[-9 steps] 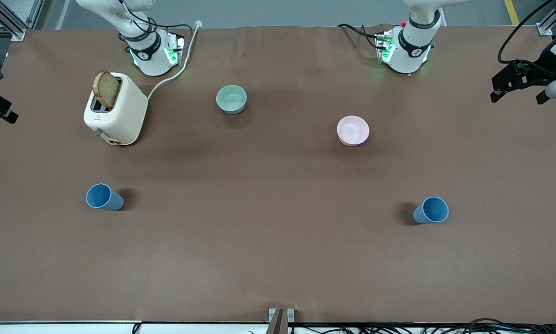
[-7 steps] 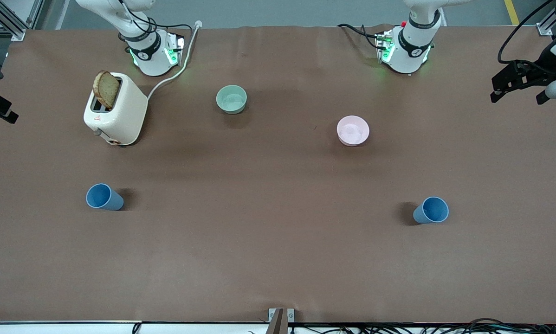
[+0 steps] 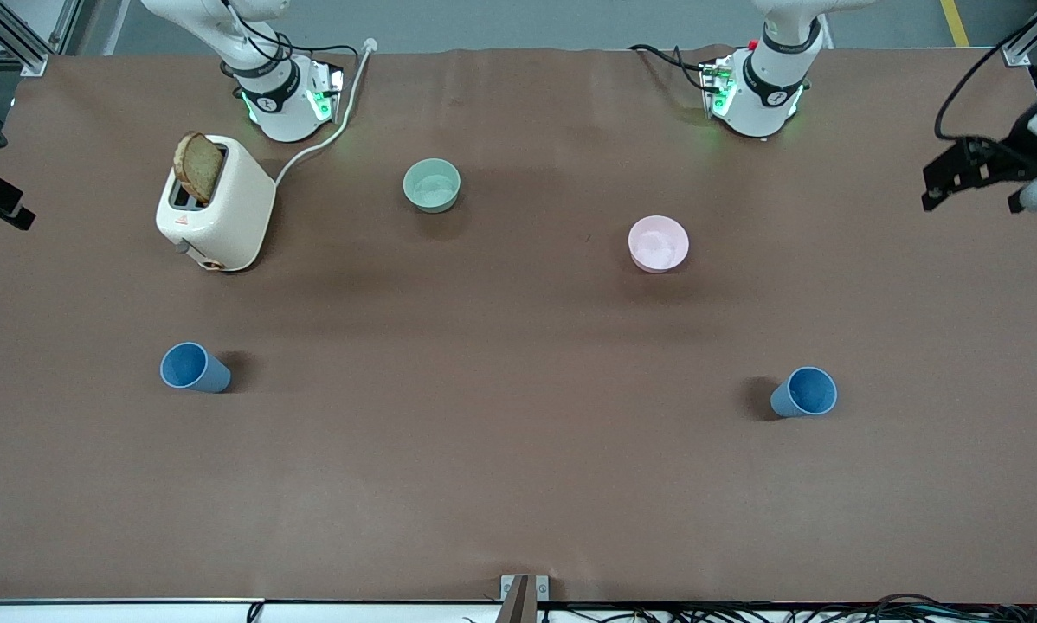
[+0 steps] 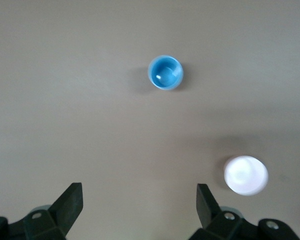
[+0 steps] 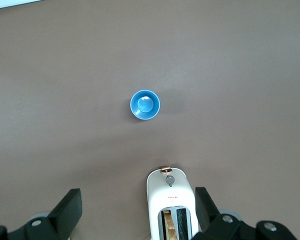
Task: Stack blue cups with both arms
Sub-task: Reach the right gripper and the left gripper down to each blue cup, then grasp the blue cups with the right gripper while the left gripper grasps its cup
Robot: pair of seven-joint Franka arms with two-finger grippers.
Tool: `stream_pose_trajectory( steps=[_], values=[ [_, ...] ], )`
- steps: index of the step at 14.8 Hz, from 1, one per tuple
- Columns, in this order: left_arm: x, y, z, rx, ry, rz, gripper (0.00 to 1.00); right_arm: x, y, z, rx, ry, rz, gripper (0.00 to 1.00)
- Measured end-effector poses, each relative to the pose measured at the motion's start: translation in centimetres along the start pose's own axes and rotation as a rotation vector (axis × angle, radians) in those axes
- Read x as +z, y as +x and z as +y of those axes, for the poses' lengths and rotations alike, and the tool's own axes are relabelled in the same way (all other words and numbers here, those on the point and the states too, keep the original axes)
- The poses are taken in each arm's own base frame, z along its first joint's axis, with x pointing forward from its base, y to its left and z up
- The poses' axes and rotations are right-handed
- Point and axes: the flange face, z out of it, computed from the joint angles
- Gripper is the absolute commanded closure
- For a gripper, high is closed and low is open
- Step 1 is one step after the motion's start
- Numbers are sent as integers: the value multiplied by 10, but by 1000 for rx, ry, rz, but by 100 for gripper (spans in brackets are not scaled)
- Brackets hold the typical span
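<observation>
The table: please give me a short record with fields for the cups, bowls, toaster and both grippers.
cups: two blue, upright, apart; one at the right arm's end, one at the left arm's end
bowls: green, pink, farther from the camera than the cups
toaster: holds bread
left gripper: open, high over the table
right gripper: open, over the toaster

Blue cups [image 3: 195,369] — pink bowl [image 3: 658,243]
</observation>
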Motion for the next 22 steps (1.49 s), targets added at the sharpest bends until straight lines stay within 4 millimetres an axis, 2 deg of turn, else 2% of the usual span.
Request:
stream_pose_trajectory(
  steps=[3, 6, 9, 11, 14, 17, 19, 20, 22],
  values=[
    [68, 43, -26, -26, -7, -15, 0, 2, 1, 0, 1, 0, -3, 0],
    [149, 74, -53, -56, -34, -31, 0, 9, 7, -1, 0, -1, -4, 0],
    [224, 99, -47, -84, -62, -44, 0, 27, 17, -2, -6, -5, -28, 0],
    [262, 108, -35, -118, -74, -61, 0, 66, 33, -3, -53, -12, -78, 0],
    [307, 113, -21, -131, -89, -106, 9, 165, 73, 7, -152, -15, -90, 0],
    [339, 112, -17, -187, -94, -152, 21, 261, 90, 28, -190, -18, -64, 0],
    [354, 113, -13, -212, -98, -172, 35, 315, 92, 29, -197, -21, -57, 0],
    [360, 115, -11, -215, -101, -173, 46, 337, 93, 28, -199, -23, -50, 0],
    [367, 117, -9, -220, -105, -176, 70, 366, 91, 26, -205, -25, -34, 0]
  ],
)
